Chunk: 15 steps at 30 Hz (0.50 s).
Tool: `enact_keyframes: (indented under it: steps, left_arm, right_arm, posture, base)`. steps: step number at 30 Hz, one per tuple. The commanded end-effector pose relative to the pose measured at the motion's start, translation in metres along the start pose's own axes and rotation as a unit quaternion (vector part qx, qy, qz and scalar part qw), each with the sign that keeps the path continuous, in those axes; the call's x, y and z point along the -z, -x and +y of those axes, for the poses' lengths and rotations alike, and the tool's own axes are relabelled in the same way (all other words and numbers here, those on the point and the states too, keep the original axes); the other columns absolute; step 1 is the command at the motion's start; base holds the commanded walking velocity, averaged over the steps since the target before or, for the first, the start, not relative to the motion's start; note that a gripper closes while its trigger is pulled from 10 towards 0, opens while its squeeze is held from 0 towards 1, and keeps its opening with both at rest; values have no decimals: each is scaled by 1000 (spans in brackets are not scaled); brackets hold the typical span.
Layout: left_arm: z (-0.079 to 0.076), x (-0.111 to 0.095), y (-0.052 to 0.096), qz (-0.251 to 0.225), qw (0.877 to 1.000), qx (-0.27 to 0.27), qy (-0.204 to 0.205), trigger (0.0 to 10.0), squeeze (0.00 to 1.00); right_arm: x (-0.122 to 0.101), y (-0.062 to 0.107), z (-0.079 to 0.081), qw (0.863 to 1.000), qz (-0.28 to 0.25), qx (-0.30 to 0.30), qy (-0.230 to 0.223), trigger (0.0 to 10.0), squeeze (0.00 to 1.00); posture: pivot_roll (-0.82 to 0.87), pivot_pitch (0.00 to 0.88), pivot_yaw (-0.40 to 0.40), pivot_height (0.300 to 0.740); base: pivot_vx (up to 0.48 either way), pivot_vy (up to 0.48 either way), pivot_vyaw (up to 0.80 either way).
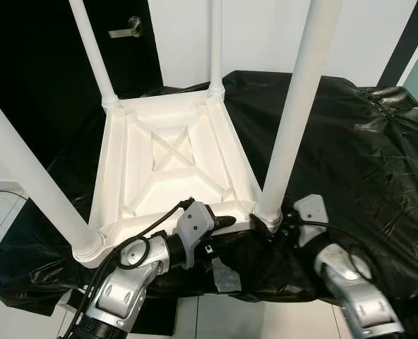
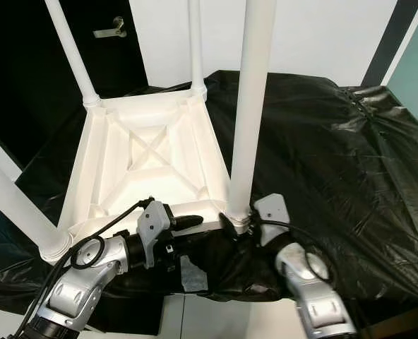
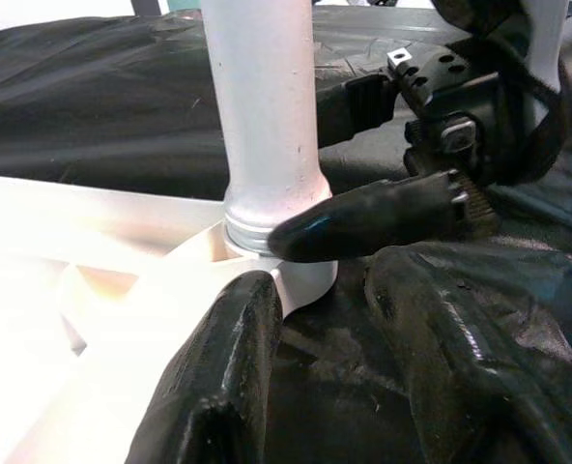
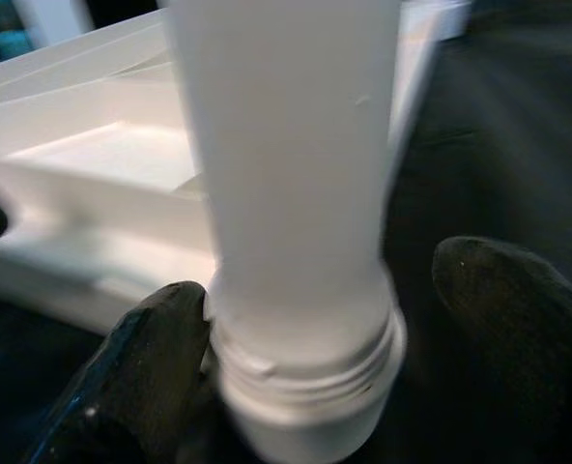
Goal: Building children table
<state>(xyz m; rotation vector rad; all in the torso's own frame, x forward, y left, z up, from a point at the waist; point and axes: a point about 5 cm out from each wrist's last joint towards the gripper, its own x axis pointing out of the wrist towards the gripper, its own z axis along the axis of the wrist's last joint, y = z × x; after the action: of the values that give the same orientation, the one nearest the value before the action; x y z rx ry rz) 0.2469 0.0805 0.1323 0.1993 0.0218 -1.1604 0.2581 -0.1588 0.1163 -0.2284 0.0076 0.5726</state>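
A white children's table (image 1: 166,162) lies upside down on a black-covered surface, all its legs pointing up. My right gripper (image 1: 274,229) is open around the threaded base of the near right leg (image 1: 294,113). In the right wrist view one finger (image 4: 160,358) touches the collar, and the other finger (image 4: 508,309) stands a little apart from it. My left gripper (image 1: 227,224) is open at the table's near rim beside that same corner. One of its fingers (image 3: 228,387) lies over the white frame and the other over the black cover.
A crinkled black cover (image 1: 350,141) spreads wide to the right of the table. Behind, a dark door with a metal handle (image 1: 128,30) stands beside a white wall. Pale tiled floor (image 1: 230,318) lies below the front edge, where a grey patch (image 1: 227,279) sits on the cover.
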Motion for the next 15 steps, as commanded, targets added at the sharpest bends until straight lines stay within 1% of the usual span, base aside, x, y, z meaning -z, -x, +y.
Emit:
enact_keyframes:
  steps: [1,3,6,8,9,12,14,15]
  left_arm:
    - [4,2,1,5,1000,-12,0,10000,0]
    - [4,2,0,4,1000,-13,0,10000,0]
    - [5,1,0,4,1000,-15,0,10000,0]
    - [6,1,0,3,1000,-18,-1,10000,0]
    - [6,1,0,3,1000,-18,-1,10000,0]
    - [7,0,1,2,1000,-23,-2,10000,0]
    - [7,0,2,1,1000,-25,-3,10000,0]
    - [7,0,2,1,1000,-25,-3,10000,0]
  right_arm:
    - [-3,-1,-5,1000,-6,-20,1,10000,0]
    - [-6,-4,-11,999,-7,-44,12,10000,0]
    - [-8,-8,-14,998,-6,-57,17,10000,0]
    - [-13,-20,-17,995,-6,-93,32,10000,0]
    - [-13,-20,-17,995,-6,-93,32,10000,0]
    - [-19,-36,-17,989,-6,-137,49,10000,0]
    - [-21,-43,-16,986,-4,-159,59,10000,0]
    - [-21,-43,-16,986,-4,-159,59,10000,0]
  posture:
    - [-66,0,16,740]
    - [-62,0,14,740]
    - [-59,0,11,740]
    - [-47,0,6,740]
    - [-47,0,6,740]
    - [-33,0,-1,740]
    - [-28,0,-5,740]
    - [-28,0,-5,740]
  base:
    - [0,0,0]
    - [0,0,0]
    - [0,0,0]
    - [0,0,0]
    - [0,0,0]
    - [0,0,0]
    - [0,0,0]
    - [0,0,0]
